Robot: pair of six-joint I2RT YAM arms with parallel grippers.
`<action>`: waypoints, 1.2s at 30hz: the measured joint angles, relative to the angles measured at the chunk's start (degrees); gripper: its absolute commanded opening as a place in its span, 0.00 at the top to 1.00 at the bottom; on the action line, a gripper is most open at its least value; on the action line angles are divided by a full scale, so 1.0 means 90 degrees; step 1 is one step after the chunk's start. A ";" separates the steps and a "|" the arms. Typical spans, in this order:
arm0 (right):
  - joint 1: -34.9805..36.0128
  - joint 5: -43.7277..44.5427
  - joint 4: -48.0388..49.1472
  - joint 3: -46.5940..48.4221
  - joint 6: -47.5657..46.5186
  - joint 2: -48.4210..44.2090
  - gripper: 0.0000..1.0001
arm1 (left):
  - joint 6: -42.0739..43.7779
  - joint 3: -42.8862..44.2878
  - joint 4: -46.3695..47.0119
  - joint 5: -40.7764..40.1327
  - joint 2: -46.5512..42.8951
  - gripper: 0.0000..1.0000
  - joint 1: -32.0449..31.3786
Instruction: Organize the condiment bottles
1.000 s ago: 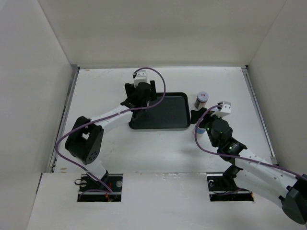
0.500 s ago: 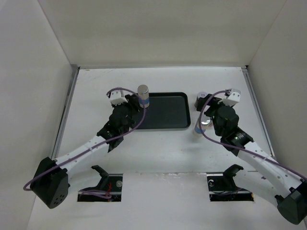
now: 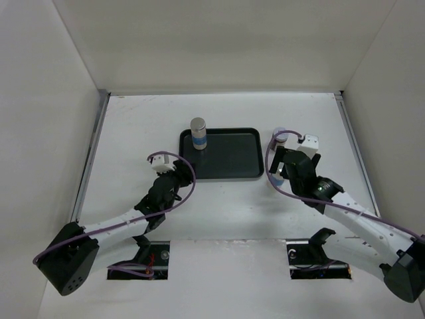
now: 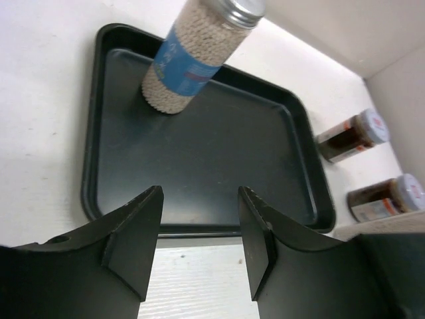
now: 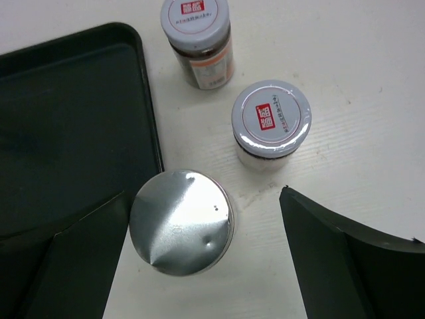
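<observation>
One tall pale condiment bottle (image 3: 198,133) (image 4: 194,54), with a blue band and grey cap, stands upright in the far-left corner of the black tray (image 3: 232,163) (image 4: 219,153). My left gripper (image 3: 171,178) (image 4: 199,193) hangs open and empty just off the tray's near edge. A second tall bottle, seen by its grey cap (image 5: 180,221), stands right of the tray between the wide-open fingers of my right gripper (image 3: 279,163) (image 5: 202,193), close to the left finger. Two short dark jars (image 5: 196,40) (image 5: 270,123) with pale lids stand just beyond it.
White walls enclose the table on the left, back and right. The tray's right rim (image 5: 149,126) lies close beside the tall bottle under my right gripper. In the top view the right arm hides most of the jars.
My left gripper closed partway and drew back toward the near side. My right gripper opened wider and shifted over the bottles right of the tray.
</observation>
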 measured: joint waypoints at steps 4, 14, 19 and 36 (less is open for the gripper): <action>0.0219 -0.0005 -0.0226 0.0107 0.0194 0.0296 0.06 | -0.0070 -0.0085 0.0372 0.0058 -0.0039 0.53 -0.0126; 0.0561 0.0177 -0.0357 0.0153 0.0291 0.0678 0.44 | -0.0160 -0.0459 0.0707 -0.0010 -0.0755 0.56 -0.0165; 0.1076 0.0474 -0.0408 0.0799 -0.0202 0.0644 0.45 | -0.0226 -0.0797 0.0794 -0.0376 -0.1559 0.56 -0.0155; 0.0806 -0.0622 0.2052 0.4250 -0.1758 0.5253 0.44 | -0.0425 -0.0797 0.0811 -0.0542 -0.0976 0.55 -0.0032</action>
